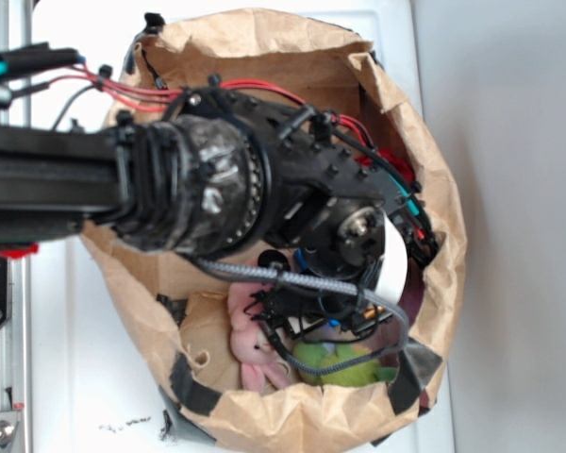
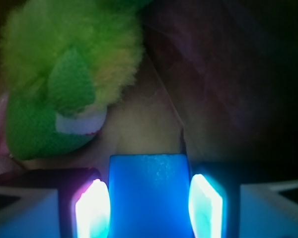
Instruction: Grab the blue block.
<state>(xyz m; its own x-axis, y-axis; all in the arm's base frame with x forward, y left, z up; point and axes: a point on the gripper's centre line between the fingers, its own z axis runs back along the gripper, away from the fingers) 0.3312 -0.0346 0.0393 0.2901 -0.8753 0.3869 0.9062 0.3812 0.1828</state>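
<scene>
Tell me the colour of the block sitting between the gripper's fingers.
Bright blue: the blue block shows best in the wrist view, flanked by the gripper fingers.

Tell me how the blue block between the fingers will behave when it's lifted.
The blue block looks rigid, with straight edges, so it probably won't flex. Its smooth faces may slip between the fingers of the end effector. Being flat-sided, it shouldn't roll.

The robot's black arm (image 1: 123, 189) reaches in from the left of the exterior view, its wrist bent down into a paper bag (image 1: 264, 415), trailing red wires and a braided cable. In the wrist view, the gripper (image 2: 149, 198) has its two glowing pads (image 2: 93, 208) pressed against either side of the blue block (image 2: 149, 193).
</scene>
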